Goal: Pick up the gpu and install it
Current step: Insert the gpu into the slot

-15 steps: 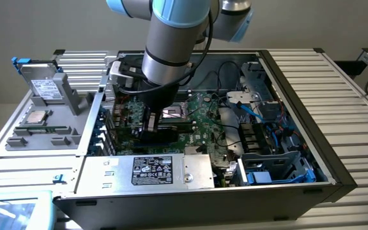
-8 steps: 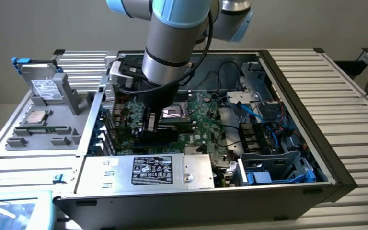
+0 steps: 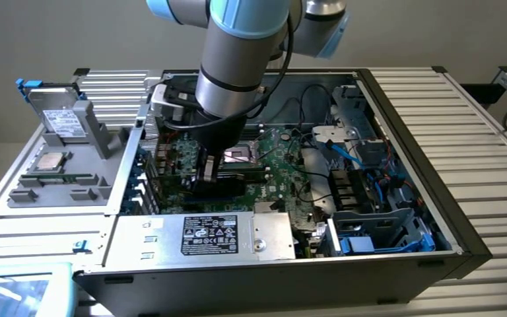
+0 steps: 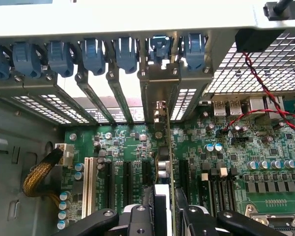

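The claw [image 4: 163, 216] is clenched on the gpu [image 4: 163, 147], holding it upright on edge over a motherboard [image 4: 132, 147] expansion slot, its bracket aligned with the rear case opening.

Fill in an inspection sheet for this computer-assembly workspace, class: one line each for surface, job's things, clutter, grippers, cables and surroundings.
Surface: ribbed metal bench carrying an open computer case with a green motherboard inside.
Job's things: gpu stands on edge among the expansion slots, its metal bracket at the case's rear slot openings.
Clutter: grey tray at the exterior view's left holding parts; silver box with black label at the case's near edge.
Grippers: gripper is down in the case, fingers either side of the gpu's edge.
Cables: red-and-black twisted wires; yellow braided bundle; blue cables.
Surroundings: grey wall.
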Motion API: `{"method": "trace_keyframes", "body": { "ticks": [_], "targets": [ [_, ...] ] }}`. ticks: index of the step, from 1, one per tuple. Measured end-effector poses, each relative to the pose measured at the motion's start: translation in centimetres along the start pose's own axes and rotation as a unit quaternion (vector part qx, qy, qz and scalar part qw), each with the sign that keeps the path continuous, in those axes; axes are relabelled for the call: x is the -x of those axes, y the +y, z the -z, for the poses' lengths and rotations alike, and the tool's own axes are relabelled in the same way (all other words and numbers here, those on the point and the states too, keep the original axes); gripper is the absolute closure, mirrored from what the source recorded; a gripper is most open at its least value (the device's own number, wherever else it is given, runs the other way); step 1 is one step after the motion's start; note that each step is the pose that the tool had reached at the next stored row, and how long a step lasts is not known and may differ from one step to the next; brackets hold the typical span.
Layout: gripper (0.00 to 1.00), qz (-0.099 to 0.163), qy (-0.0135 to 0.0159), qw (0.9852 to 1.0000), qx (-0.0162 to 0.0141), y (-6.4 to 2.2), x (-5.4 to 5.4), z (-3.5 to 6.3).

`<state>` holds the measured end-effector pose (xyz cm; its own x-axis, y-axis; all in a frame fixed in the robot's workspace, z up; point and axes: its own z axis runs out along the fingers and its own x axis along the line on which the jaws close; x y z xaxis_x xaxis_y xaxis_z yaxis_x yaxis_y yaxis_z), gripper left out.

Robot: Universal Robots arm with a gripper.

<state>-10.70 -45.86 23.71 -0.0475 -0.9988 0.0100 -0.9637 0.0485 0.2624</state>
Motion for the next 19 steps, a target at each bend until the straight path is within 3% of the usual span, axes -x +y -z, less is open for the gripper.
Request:
{"method": "trace_keyframes", "body": {
  "ticks": [19],
  "targets": [
    [0.73,0.0,0.0,1.0,0.0,0.02,0.0,0.06]
  ]
}}
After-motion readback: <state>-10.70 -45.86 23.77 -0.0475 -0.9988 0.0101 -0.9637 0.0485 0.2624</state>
